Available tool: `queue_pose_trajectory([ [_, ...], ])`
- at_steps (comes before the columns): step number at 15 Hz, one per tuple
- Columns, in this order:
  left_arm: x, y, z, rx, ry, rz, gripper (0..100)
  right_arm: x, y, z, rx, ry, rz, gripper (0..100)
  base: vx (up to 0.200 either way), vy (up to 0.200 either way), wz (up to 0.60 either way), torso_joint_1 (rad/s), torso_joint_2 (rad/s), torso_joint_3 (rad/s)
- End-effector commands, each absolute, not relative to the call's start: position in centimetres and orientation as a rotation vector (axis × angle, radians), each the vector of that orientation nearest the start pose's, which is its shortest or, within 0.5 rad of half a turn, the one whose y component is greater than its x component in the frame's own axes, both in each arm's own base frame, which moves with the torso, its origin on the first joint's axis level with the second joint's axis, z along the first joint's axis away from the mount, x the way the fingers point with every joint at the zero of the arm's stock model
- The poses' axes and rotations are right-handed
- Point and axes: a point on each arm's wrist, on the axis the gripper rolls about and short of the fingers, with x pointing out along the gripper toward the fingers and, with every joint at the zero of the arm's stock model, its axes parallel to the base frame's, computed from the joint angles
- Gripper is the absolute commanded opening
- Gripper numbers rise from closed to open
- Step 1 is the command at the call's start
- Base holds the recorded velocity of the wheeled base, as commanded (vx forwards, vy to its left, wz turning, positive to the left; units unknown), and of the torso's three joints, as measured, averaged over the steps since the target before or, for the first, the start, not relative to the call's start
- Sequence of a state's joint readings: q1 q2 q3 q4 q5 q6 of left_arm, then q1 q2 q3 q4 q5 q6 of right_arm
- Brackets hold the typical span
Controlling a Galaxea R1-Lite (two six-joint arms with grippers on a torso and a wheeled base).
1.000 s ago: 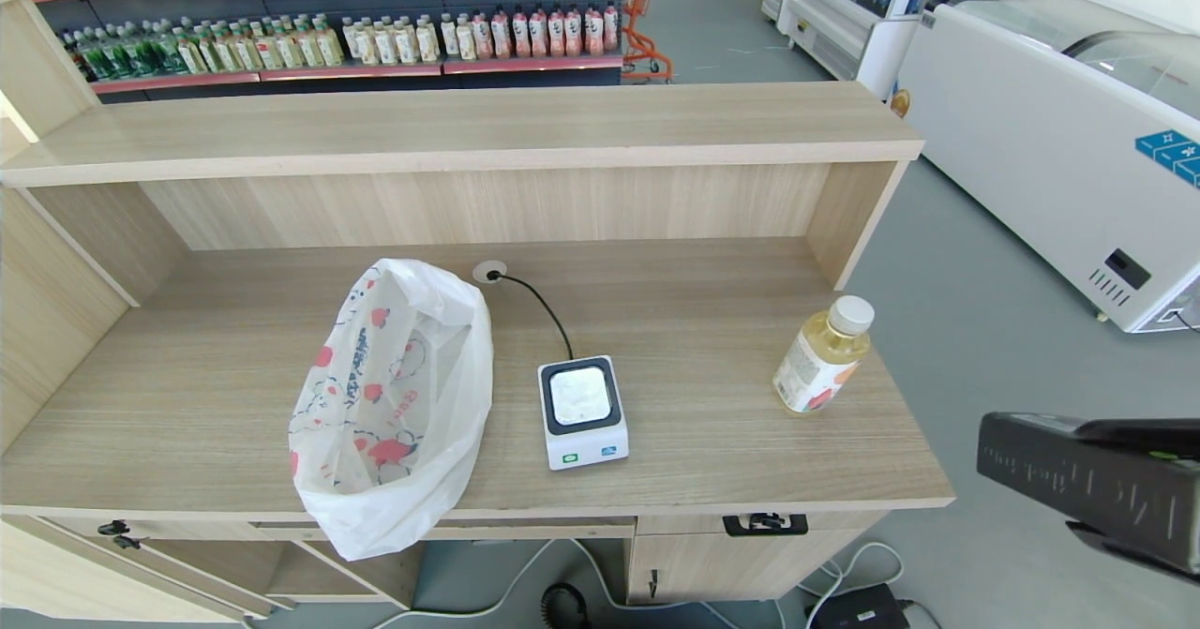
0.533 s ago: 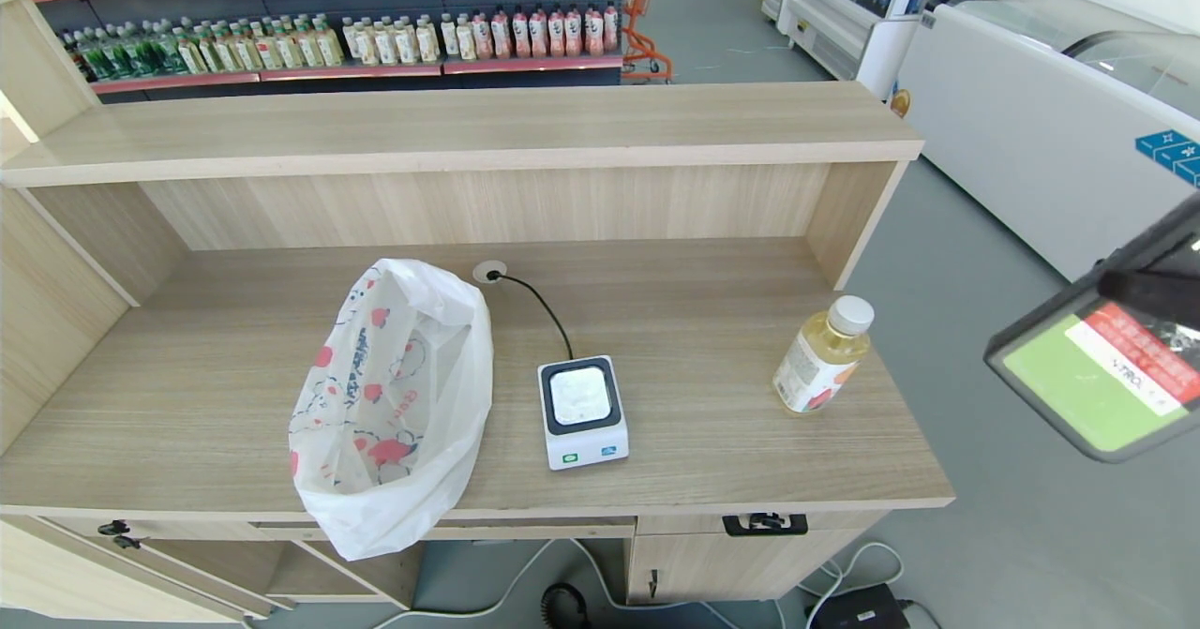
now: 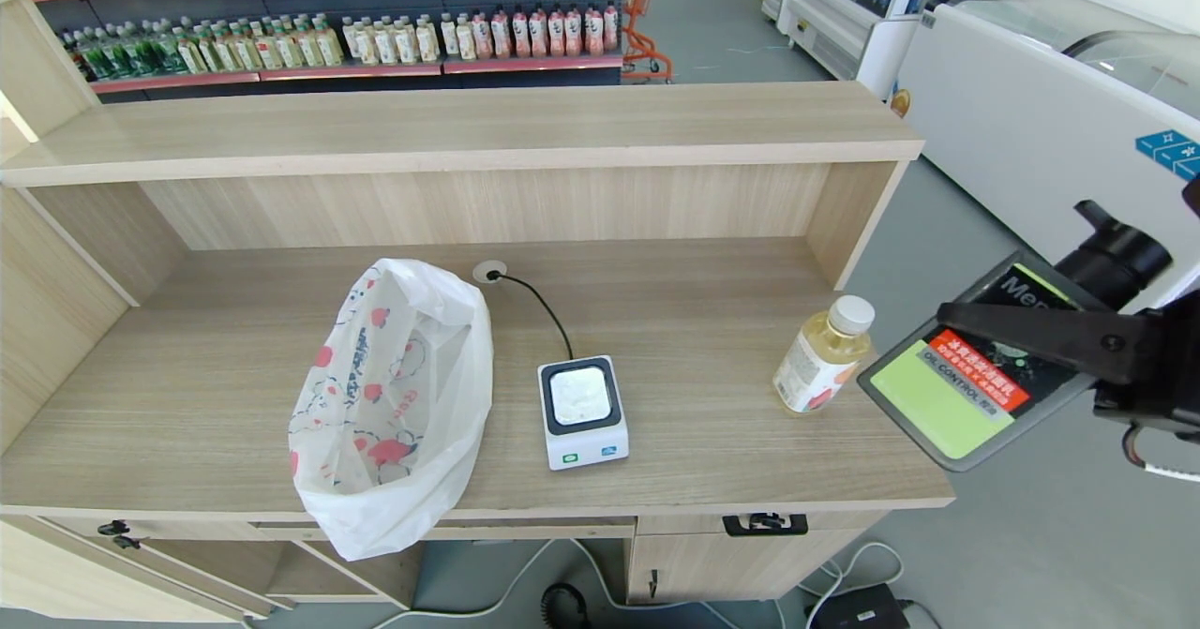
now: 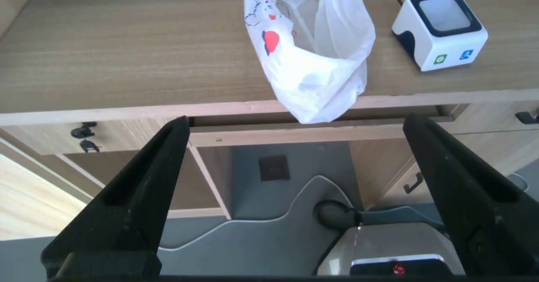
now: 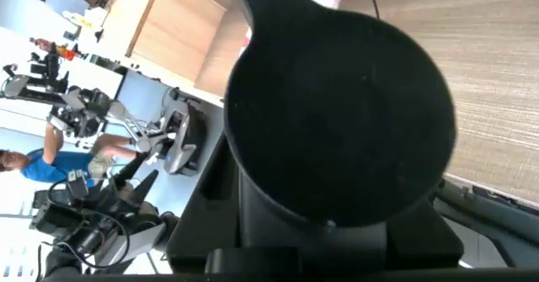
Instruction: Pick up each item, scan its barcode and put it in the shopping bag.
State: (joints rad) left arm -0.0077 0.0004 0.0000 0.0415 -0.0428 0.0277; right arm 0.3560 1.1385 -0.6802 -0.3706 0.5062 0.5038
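While aloft, box (image 3: 966, 395) between right fingers (image 3: 1031, 334).

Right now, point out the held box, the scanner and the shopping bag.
box (image 3: 975, 371), head view, on its red label strip.
scanner (image 3: 582, 407), head view, on its top scan window.
shopping bag (image 3: 394, 413), head view, on the printed plastic mid-bag.
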Motion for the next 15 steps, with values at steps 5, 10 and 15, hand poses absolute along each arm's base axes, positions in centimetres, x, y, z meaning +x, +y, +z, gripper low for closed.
queue_pose_trajectory([
  [5,-2.3,-0.1,7.1,0.030,0.041,-0.051,100,18.0,8.0,23.9,0.471,0.365,0.817,0,0.000,0.000,0.00,0.000,0.00,0.000],
  [10,-2.3,-0.1,7.1,0.027,0.041,-0.051,100,18.1,8.4,23.8,0.459,0.376,0.840,0,0.000,0.000,0.00,0.000,0.00,0.000],
  [15,-2.3,-0.1,7.1,0.027,0.041,-0.051,100,18.0,9.4,24.1,0.451,0.378,0.887,0,0.000,0.080,0.00,0.001,0.00,0.001],
])
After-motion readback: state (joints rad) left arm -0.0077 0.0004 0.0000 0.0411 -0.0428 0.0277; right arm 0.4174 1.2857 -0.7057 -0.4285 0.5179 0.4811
